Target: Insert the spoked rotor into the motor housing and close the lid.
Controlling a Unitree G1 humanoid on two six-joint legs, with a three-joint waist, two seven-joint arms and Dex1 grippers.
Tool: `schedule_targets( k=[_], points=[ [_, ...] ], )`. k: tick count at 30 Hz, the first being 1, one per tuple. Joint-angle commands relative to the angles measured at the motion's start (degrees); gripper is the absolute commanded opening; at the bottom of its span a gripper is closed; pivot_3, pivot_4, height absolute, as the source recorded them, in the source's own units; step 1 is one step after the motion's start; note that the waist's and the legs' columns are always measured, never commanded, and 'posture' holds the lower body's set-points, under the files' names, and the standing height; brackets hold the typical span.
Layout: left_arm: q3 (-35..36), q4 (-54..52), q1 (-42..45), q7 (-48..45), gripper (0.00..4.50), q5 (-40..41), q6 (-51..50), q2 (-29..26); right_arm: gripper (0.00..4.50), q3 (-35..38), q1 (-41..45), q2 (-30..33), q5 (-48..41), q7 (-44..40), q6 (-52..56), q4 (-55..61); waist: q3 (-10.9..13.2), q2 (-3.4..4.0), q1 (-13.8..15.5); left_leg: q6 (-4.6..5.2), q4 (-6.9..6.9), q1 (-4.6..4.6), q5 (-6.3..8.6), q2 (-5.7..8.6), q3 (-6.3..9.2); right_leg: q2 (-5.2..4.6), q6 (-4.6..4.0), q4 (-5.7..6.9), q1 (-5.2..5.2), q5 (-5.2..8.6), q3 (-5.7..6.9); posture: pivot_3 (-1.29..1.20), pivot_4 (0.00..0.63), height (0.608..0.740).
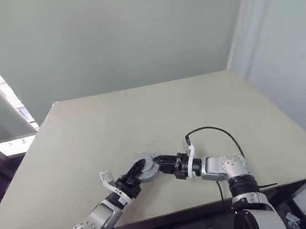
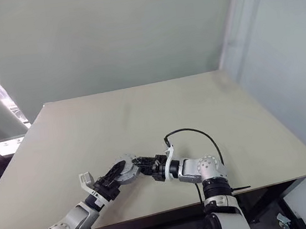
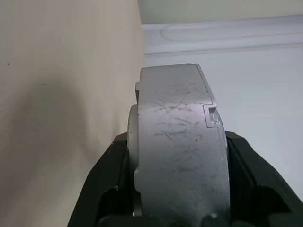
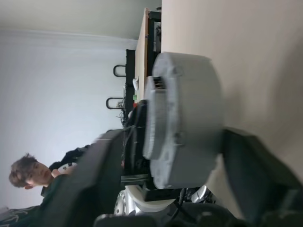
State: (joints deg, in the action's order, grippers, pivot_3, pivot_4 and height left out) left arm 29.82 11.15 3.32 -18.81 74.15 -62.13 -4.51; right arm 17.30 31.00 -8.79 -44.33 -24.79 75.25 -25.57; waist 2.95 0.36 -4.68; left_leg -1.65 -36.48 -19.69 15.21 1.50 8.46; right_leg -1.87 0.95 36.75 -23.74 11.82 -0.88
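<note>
Up close, the left wrist view shows the left gripper (image 3: 177, 208) with both black fingers (image 3: 102, 182) clamped on the flat faces of one scratched grey round metal motor assembly (image 3: 177, 151), seen edge-on with a small notch in its rim and a stepped ring on one side; whether lid, housing or both, can't tell. Right wrist view adds what that one lacks: right gripper (image 4: 170, 156), fingers (image 4: 253, 170) spread apart on either side of the same grey assembly, gaps visible, not gripping. It also shows a person (image 4: 28, 172) seated in the far background. Head views: one assembly, held flat just above the beige table (image 1: 142, 116) near its front edge, disc axis roughly upright, grippers meeting from left and right. Two grippers, one assembly; no separate rotor visible.
</note>
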Motion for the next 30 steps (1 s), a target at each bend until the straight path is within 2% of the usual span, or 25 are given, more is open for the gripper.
schedule_targets(
  k=[1, 4, 8, 11, 16, 22, 30],
  points=[
    [-0.87, -0.86, 0.99, -1.01, 2.05, -0.06, 1.5, 0.43, 4.5, 0.29, 1.19, -2.64, -1.66, 0.1, -3.55, 2.76, 0.0, 0.0, 0.02, 0.0, 0.0, 0.0, 0.0, 0.0, 0.01, 0.0, 0.0, 0.0, -0.01, 0.0, 0.0, 0.0, 0.0, 0.74],
    [-0.33, -1.96, 1.39, -1.8, 2.05, -1.25, 4.8, 0.25, 4.5, -2.73, 0.17, -1.41, 2.22, -0.16, -11.37, 4.87, 0.0, 0.0, 0.02, 0.0, 0.0, -0.01, 0.0, 0.0, 0.01, 0.0, 0.0, 0.0, -0.01, 0.0, 0.0, 0.0, 0.0, 0.74],
    [2.63, -4.42, 3.89, -2.84, 2.03, -7.99, 20.69, 0.27, 4.5, -14.2, -4.44, 3.2, 10.93, -7.38, -26.93, 13.94, 0.01, -0.02, 0.0, -0.03, 0.03, -0.1, 0.01, -0.02, -0.01, 0.0, 0.01, 0.0, -0.13, 0.0, 0.0, 0.0, 0.0, 0.74],
    [4.01, -2.81, 6.55, -2.73, 2.03, -14.37, 33.19, -0.28, 4.5, -18.47, -6.41, 5.7, 15.22, -9.51, -34.7, 16.37, 0.02, -0.06, 0.12, -0.04, 0.06, -0.19, 0.0, -0.04, -0.05, 0.01, 0.01, -0.01, -0.26, -0.01, -0.03, 0.0, 0.0, 0.74],
    [4.09, 2.94, 9.9, -1.61, 2.03, -24.44, 46.1, -3.5, 4.5, -26.42, -8.98, 10.35, 25.33, -11.62, -49.76, 18.91, 0.02, -0.11, 0.62, -0.06, 0.03, -0.5, -0.02, -0.02, -0.06, 0.0, -0.01, -0.01, -0.52, -0.03, -0.06, 0.0, 0.0, 0.74],
    [4.24, 7.26, 10.64, -0.32, 2.03, -29.15, 50.56, -5.28, 4.5, -34.84, -11.31, 14.74, 35.15, -14.01, -64.89, 18.28, 0.02, -0.38, 0.8, -0.1, -0.19, -0.74, -0.05, 0.07, -0.04, -0.04, 0.01, -0.07, -0.57, -0.04, -0.07, 0.0, 0.0, 0.74],
    [4.78, 10.55, 10.72, 0.59, 2.03, -31.22, 52.09, -4.88, 4.5, -36.8, -11.57, 15.95, 37.28, -16.18, -68.42, 16.87, 0.04, -0.81, 0.96, -0.03, -0.33, -0.76, -0.02, 0.05, 0.03, -0.02, -0.03, -0.01, -0.55, -0.16, -0.03, 0.0, 0.0, 0.74]
  ],
)
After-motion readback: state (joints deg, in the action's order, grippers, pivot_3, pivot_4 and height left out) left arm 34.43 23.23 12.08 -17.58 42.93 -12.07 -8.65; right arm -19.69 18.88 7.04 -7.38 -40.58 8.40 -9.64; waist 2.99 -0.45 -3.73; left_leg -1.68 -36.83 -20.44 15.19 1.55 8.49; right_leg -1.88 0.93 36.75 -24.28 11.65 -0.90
